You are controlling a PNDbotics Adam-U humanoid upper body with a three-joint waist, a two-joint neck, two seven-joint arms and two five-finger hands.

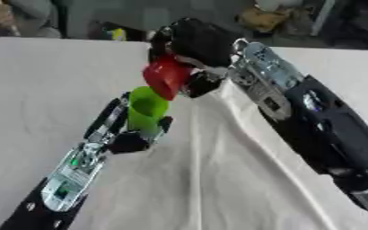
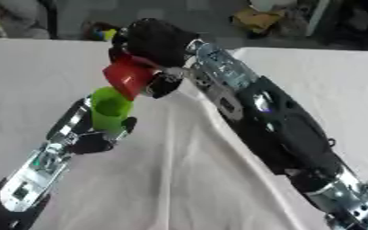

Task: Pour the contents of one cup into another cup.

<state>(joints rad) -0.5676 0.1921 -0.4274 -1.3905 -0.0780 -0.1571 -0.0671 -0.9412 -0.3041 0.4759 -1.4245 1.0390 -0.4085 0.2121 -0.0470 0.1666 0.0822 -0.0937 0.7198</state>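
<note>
A green cup [image 1: 146, 110] stands upright in my left hand [image 1: 123, 132], whose fingers curl round its lower part above the table. A red cup [image 1: 166, 76] is tipped over it, its mouth pointing down and left towards the green cup's rim. My right hand [image 1: 193, 44] comes in from the lower right and is shut on the red cup from above and behind. The red cup's lip hangs just over the green cup's open top. What is inside either cup does not show.
A white cloth [image 1: 218, 179] with folds covers the table. My right forearm [image 1: 297, 103] crosses the right half of the view. Beyond the table's far edge [image 1: 61, 38] lie a small yellow thing and clutter on the floor.
</note>
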